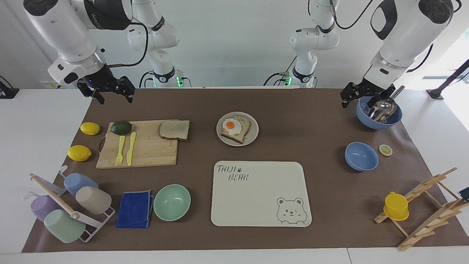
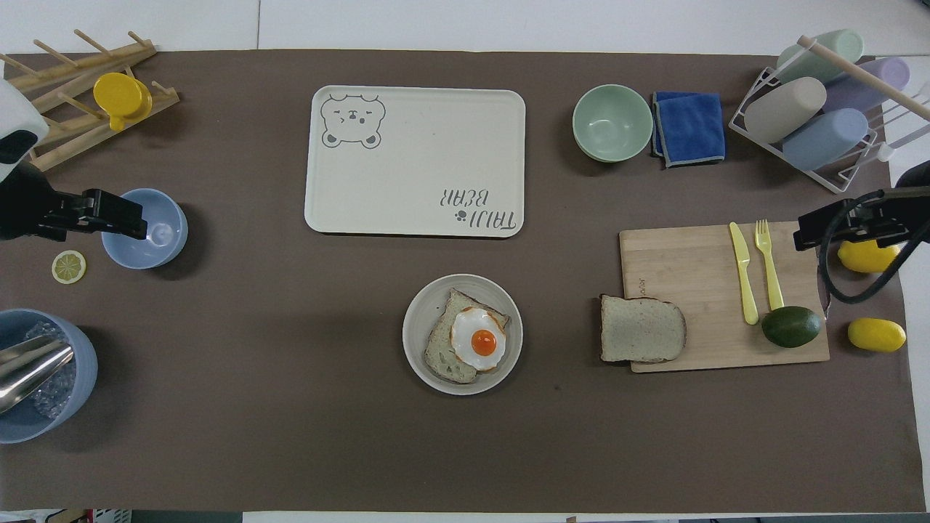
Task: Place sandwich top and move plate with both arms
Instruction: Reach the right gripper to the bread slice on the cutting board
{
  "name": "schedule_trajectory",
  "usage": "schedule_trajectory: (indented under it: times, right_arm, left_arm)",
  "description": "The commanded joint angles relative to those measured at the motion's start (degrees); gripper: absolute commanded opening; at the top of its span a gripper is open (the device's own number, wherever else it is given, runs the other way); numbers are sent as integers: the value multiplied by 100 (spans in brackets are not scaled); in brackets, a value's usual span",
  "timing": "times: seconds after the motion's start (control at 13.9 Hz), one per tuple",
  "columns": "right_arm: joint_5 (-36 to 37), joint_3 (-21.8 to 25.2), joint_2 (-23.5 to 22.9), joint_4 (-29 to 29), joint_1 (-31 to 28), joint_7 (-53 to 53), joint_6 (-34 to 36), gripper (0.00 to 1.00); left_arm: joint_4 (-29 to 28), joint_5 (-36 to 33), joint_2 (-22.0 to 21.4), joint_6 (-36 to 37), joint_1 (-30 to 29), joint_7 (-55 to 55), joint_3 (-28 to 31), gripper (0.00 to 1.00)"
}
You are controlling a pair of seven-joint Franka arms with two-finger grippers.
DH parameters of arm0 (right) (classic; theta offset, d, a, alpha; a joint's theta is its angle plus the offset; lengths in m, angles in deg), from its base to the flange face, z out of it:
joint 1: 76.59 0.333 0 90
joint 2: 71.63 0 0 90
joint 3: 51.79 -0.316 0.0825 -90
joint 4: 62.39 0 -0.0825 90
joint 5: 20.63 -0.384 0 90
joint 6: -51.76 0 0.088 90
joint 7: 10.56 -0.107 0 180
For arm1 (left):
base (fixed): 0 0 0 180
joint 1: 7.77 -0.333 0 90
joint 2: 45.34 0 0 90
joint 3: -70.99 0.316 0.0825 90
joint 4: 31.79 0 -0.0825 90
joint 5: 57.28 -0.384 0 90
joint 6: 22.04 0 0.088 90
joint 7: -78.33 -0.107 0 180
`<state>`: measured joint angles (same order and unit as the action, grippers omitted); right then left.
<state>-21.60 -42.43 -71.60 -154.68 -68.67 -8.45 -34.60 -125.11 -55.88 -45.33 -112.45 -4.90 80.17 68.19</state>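
Observation:
The sandwich top [image 1: 174,129] [image 2: 641,329], a plain bread slice, lies on the corner of a wooden cutting board [image 1: 146,154] [image 2: 697,261], overhanging its edge. The round plate [image 1: 254,128] [image 2: 414,330] sits mid-table and carries a bread slice topped with a fried egg [image 1: 231,125] [image 2: 478,338]. My right gripper [image 1: 114,96] [image 2: 828,229] hangs open in the air over the board's end by the lemons, holding nothing. Over the blue bowls at the left arm's end, my left gripper [image 1: 357,101] [image 2: 109,214] is raised and open, also with nothing in it.
The bear tray [image 1: 256,194] [image 2: 414,160] lies farther from the robots than the plate, beside a mint bowl [image 1: 172,202] and a blue cloth [image 1: 135,209]. Fork, knife and avocado [image 1: 121,127] lie on the board. A cup rack [image 1: 66,209], two lemons, a scoop bowl [image 1: 379,113] and a wooden rack [image 1: 421,209] line the ends.

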Motion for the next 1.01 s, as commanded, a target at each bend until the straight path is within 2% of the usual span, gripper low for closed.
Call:
schedule_trajectory:
  times: [0.0,0.29,0.58,0.72,0.94]
  right_arm:
    - [44,-22,67,-43,-19,132,-57,100]
    - [-26,-22,102,-17,7,-61,-110,100]
    - [43,-66,190,-237,489,9,-487,100]
    - [314,-75,120,-403,1103,-88,-803,100]
    - [685,-84,-589,-413,2096,-1190,-1356,100]
  left_arm:
    - [-20,-87,-28,24,-84,-18,-72,100]
    - [-20,-87,-28,24,-84,-18,-72,100]
    - [-20,-87,-28,24,-84,-18,-72,100]
    - [-20,-78,-28,24,-84,-18,-72,100]
    - [-20,-87,-28,24,-84,-18,-72,100]
